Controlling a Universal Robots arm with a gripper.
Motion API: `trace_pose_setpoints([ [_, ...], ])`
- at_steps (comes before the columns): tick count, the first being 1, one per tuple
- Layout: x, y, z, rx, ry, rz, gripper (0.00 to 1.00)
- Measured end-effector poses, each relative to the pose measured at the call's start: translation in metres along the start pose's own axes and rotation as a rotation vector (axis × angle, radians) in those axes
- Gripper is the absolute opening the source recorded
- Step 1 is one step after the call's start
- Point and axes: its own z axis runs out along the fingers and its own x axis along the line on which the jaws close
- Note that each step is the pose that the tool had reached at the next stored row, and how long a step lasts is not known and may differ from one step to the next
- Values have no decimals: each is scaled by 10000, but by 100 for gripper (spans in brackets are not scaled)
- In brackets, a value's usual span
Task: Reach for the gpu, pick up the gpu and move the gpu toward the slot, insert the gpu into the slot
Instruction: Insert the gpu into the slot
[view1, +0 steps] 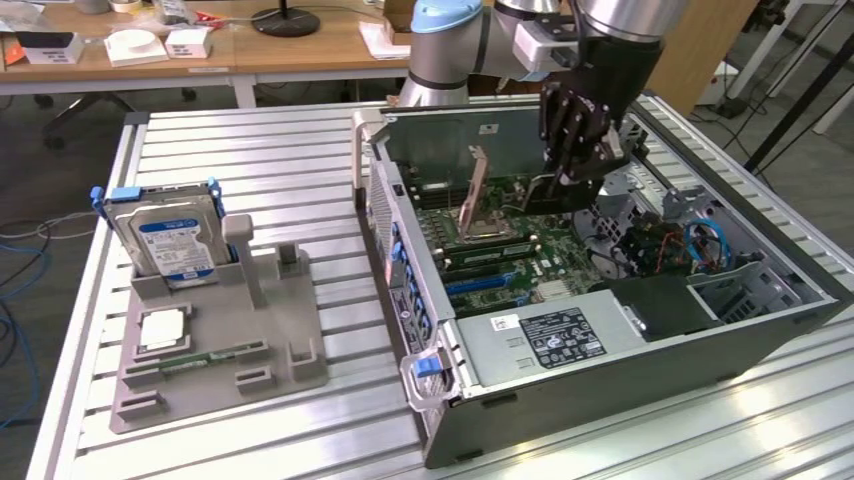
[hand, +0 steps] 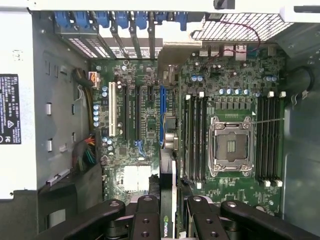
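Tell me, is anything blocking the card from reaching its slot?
Nothing visible. The gripper holds the gpu edge-down over the motherboard, and the blue slot ahead of it looks bare.

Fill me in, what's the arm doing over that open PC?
The arm's gripper hangs inside the open computer case, above the motherboard. It is shut on the gpu, held edge-on between the fingers and pointing down at the expansion slots. The card is not seated in a slot yet. On the table outside the case, a grey fixture holds a blue-labelled hard drive.
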Motion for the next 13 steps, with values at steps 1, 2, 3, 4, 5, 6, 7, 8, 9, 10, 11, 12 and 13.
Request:
trace_pose_setpoints([
  [1, 0, 1, 18, 6, 0, 0, 26],
  [2, 1, 2, 36, 11, 0, 0, 26],
  [3, 1, 3, 55, 17, 0, 0, 26],
  [4, 2, 4, 72, 21, 0, 0, 26],
  [5, 2, 5, 90, 26, 1, -1, 26],
  [6, 2, 6, 109, 32, 0, 0, 26],
  [7, 2, 7, 126, 38, -1, -1, 26],
  [8, 3, 7, 144, 44, -1, -1, 26],
  [9, 3, 8, 159, 48, 0, -1, 26],
  [10, 3, 8, 173, 53, -1, -1, 26],
  [11, 3, 8, 179, 55, -1, -1, 26],
  [12, 3, 8, 179, 54, 0, -1, 26],
  [13, 3, 8, 179, 55, 0, -1, 26],
])
